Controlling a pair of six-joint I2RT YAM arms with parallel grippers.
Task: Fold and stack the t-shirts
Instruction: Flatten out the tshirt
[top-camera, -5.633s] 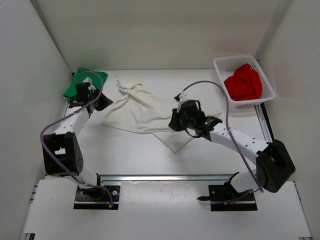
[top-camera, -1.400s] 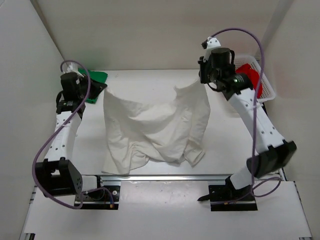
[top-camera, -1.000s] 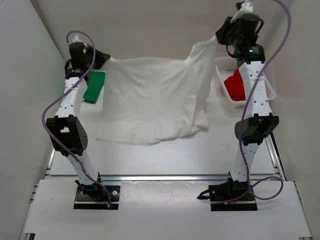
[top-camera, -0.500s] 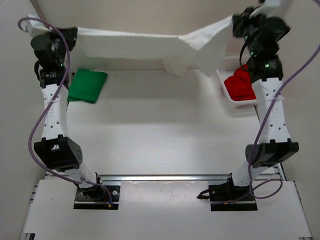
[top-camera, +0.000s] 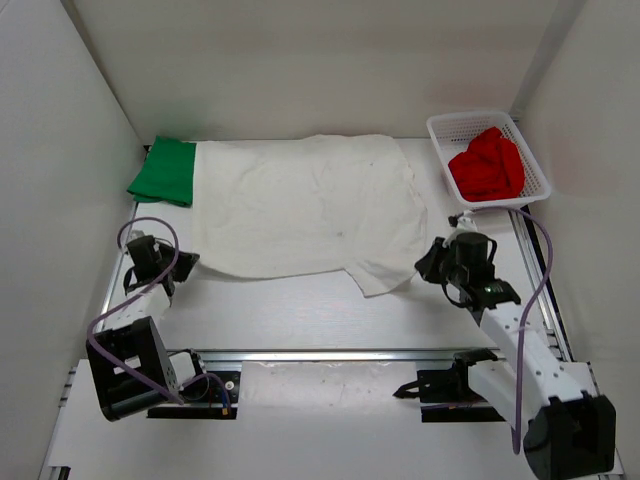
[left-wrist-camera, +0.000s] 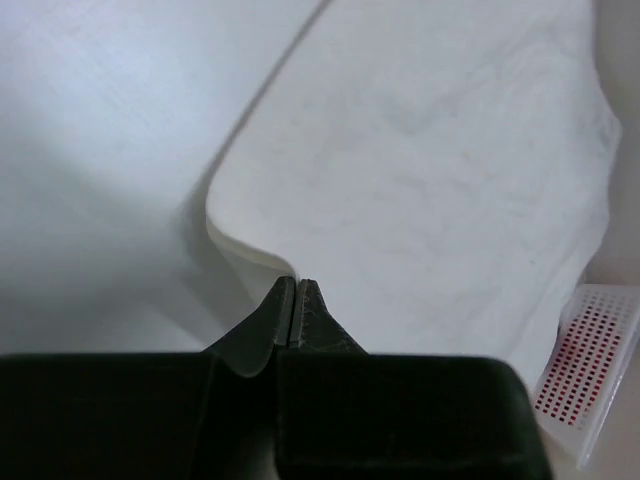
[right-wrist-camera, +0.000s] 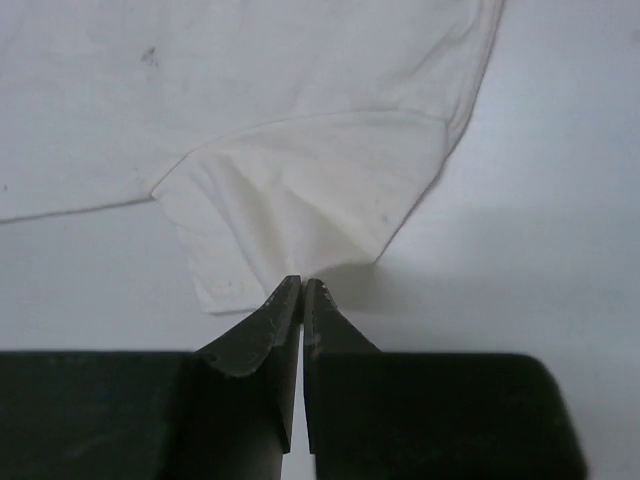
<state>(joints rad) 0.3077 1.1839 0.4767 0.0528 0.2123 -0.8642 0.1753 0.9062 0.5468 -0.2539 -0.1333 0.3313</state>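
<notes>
White shirt (top-camera: 300, 205) flat, unfolded — left fingers (left-wrist-camera: 268, 322) and right fingers (right-wrist-camera: 272, 322) pinch its near corners. Green shirt (top-camera: 165, 172) folded at its left; red shirt (top-camera: 487, 165) bunched in basket (top-camera: 470, 114).

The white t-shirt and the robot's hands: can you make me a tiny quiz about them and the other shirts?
1. True or false: the red t-shirt lies in the basket.
2. Pick one. The left hand and the right hand are both shut on: A the basket, B the white t-shirt, C nothing.
3. Fill the gap: the green t-shirt lies at the far ___ corner of the table.
Key: 1 true; 2 B; 3 left.
</notes>
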